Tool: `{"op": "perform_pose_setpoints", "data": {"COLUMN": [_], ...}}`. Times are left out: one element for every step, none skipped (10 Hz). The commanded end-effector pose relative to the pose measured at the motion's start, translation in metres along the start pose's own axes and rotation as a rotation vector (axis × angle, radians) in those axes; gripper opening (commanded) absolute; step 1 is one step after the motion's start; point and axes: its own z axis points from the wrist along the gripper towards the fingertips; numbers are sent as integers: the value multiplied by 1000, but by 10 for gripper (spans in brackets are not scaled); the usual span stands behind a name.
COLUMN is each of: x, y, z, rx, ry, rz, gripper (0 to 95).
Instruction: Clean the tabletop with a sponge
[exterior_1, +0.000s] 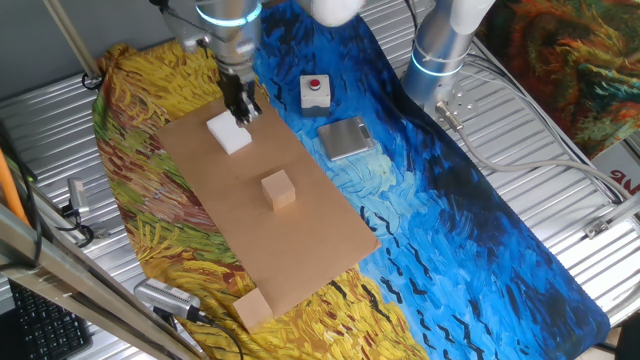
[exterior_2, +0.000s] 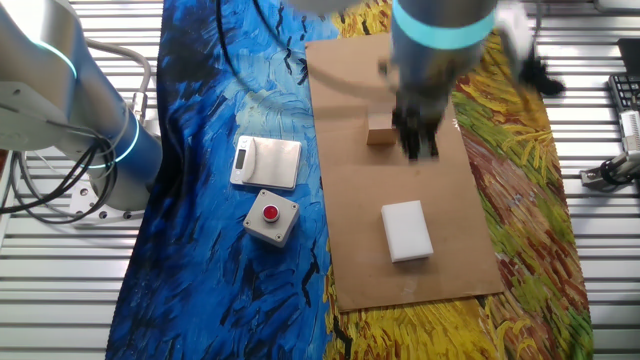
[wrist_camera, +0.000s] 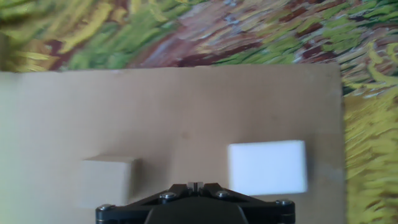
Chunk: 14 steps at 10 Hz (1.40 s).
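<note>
Sponge lies flat on the board, near one short edge, nothing touching it. Cube sits further along the board, well apart from the sponge; a second tan block rests at the board's far corner on the cloth.

Gripper hangs above the board between cube and sponge, holding nothing. Finger gap: none; fingers are closed, and the hand view shows the gripper base.

Step looks like approach, pre-grasp; no wiping seems started. Next move needs the hand centred over the sponge, which sits off to one side in the hand view, then a straight descent with fingers spanning its narrow width. Keep clear of the cube.
</note>
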Motion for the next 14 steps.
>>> {"op": "perform_pose_setpoints", "data": {"x": [4, 0, -6, -17, -24, -25, -23, -20, -16, -11, -4, 1, 5, 8], "y": [-32, -40, -50, -58, -59, -60, -62, -62, -61, -61, -61, -61, -61, -61], "z": [16, 17, 18, 23, 33, 37, 47, 48, 50, 52, 55, 59, 65, 73], "rx": [3, 6, 8, 8, 11, 8, -5, -4, -5, -4, -5, -3, -3, -7], "ry": [-1, 5, 6, 10, 13, 12, 23, 25, 32, 31, 31, 30, 25, 26], "rz": [-24, -30, -39, -39, -38, -40, -57, -63, -62, -60, -57, -55, -54, -51], "gripper": [0, 0, 0, 0, 0, 0, 0, 0, 0, 0, 0, 0, 0, 0]}}
